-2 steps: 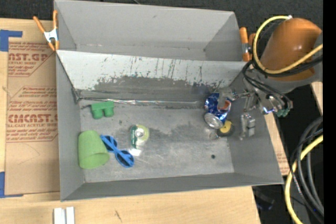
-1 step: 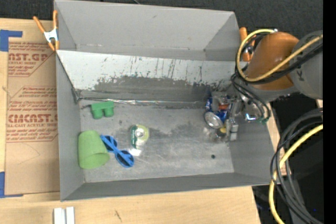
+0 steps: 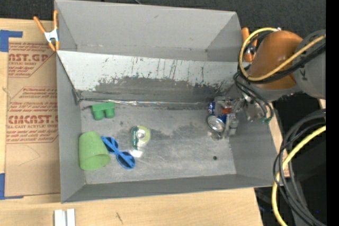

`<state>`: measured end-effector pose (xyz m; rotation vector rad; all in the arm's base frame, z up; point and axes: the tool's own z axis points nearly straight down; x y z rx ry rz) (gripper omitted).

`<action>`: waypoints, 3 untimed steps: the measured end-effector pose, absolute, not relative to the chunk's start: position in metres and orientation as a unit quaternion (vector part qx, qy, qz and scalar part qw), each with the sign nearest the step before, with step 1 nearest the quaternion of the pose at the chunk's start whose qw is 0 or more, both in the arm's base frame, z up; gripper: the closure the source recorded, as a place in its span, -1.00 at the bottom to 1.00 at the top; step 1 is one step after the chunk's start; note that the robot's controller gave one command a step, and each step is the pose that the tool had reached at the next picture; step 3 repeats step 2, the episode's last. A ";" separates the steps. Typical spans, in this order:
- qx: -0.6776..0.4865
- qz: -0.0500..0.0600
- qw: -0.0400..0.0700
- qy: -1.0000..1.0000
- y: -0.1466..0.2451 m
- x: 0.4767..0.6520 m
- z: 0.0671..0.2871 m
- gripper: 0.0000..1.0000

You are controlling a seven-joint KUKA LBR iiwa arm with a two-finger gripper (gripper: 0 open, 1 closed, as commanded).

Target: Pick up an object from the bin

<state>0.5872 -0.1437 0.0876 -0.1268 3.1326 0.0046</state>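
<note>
A small drinks can, blue and red with a silver end, lies on its side at the right of the bin floor, close to the right wall. My gripper is low in the bin right beside it, on its right side and touching or nearly touching it. The gripper's body hides part of the can.
On the left of the bin floor lie a green cup on its side, a blue plastic piece, a small round white-and-green object and a green block. The arm with its orange cover and yellow cables comes in over the right rim.
</note>
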 end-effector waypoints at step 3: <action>-0.181 -0.001 0.004 0.983 -0.146 0.580 0.275 1.00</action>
